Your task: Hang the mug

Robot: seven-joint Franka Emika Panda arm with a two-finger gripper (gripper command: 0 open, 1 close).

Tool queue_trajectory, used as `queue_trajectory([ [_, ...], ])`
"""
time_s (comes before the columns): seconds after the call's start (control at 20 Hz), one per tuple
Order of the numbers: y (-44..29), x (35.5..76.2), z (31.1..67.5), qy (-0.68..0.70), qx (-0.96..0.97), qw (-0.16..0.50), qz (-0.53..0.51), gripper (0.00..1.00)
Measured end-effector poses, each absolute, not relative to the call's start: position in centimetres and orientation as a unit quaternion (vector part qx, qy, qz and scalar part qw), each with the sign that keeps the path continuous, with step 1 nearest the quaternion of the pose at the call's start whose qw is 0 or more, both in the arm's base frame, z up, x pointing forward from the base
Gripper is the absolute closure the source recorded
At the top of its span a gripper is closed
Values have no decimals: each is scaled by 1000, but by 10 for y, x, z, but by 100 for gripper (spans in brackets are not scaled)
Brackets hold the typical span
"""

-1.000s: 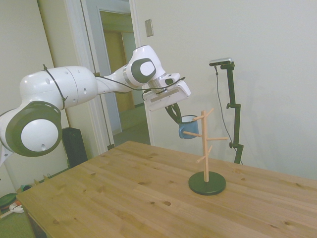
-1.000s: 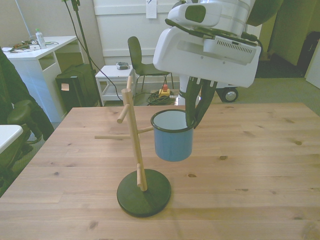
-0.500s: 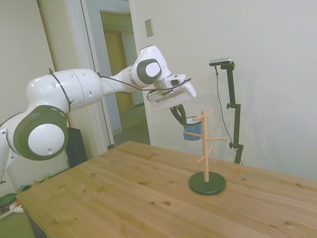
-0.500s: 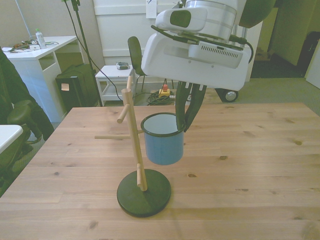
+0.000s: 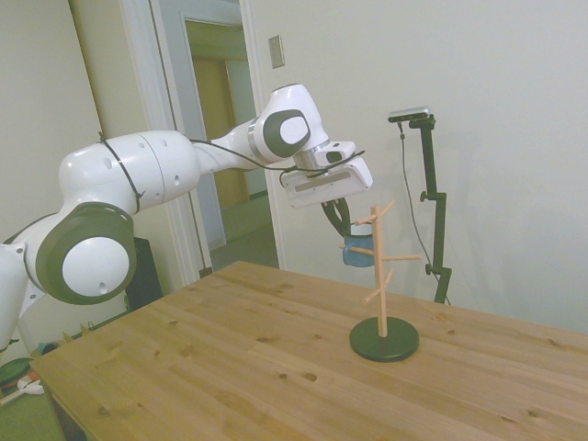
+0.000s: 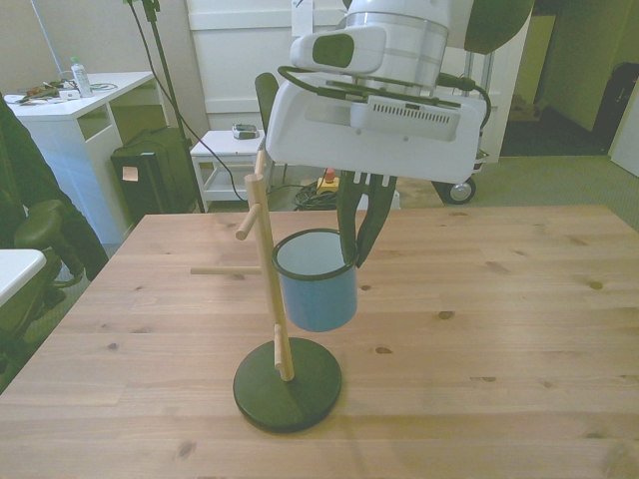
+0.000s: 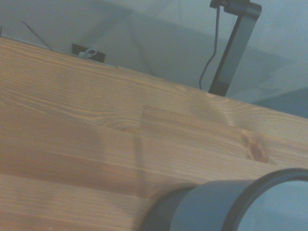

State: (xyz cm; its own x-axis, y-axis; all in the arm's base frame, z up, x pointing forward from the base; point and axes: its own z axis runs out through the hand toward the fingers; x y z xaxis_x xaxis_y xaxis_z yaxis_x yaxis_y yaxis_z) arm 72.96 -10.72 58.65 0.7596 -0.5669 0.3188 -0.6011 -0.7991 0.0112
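Note:
The blue mug point(image 6: 316, 290) with a pale inside and dark rim hangs in the air above the table, upright, its rim pinched by my gripper point(image 6: 353, 257), which is shut on it. The mug sits right against the post of the wooden mug tree point(image 6: 264, 261), whose dark round base point(image 6: 288, 385) stands on the table. In the side view the mug point(image 5: 356, 254) shows behind the tree's pegs point(image 5: 379, 260), with my gripper point(image 5: 344, 237) above it. The wrist view shows the mug's rim and side point(image 7: 231, 204) over the table. The handle is hidden.
The wooden table point(image 6: 519, 329) spreads out around the tree. Behind it in the front view are a dark chair point(image 6: 285, 125), a small white trolley point(image 6: 228, 155) and a white desk point(image 6: 70, 120). A dark office chair is at the front view's left edge.
My gripper has carried the mug toward the front view's left, closing on the tree's post; in the side view it moved right toward the pegs. The tree has not moved.

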Motion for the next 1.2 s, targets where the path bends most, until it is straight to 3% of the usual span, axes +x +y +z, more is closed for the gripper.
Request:
queue_trajectory([
  [0.85, -104, 731, 591, -316, 935, 40, 156, 0],
  [1.2, -45, 718, 611, -330, 931, -10, 154, 0],
])
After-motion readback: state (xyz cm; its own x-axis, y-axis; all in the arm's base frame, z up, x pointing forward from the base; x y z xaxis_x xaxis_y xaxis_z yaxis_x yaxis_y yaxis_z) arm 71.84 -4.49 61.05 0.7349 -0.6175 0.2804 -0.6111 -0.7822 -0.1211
